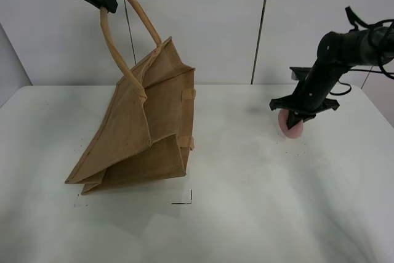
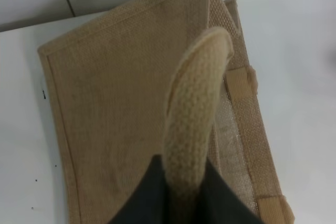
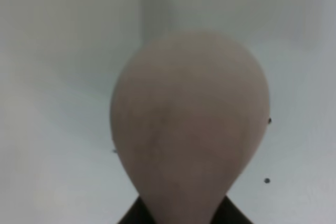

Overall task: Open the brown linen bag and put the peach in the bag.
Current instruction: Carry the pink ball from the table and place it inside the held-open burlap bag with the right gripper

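The brown linen bag (image 1: 148, 121) stands tilted on the white table, left of centre. My left gripper (image 1: 106, 3) is high above it, shut on one beige loop handle (image 1: 130, 26) and pulling that side up. In the left wrist view the handle (image 2: 197, 103) runs between my dark fingers (image 2: 142, 200), with the bag (image 2: 115, 93) below; its mouth looks mostly flat. The pink peach (image 1: 290, 129) is at the right of the table. My right gripper (image 1: 294, 118) is down over it and shut on it. The peach (image 3: 189, 124) fills the right wrist view.
The white table (image 1: 258, 214) reaches to a pale wall at the back. A small black corner mark (image 1: 184, 200) lies in front of the bag. The bag's other handle tabs (image 1: 189, 94) hang on its right side.
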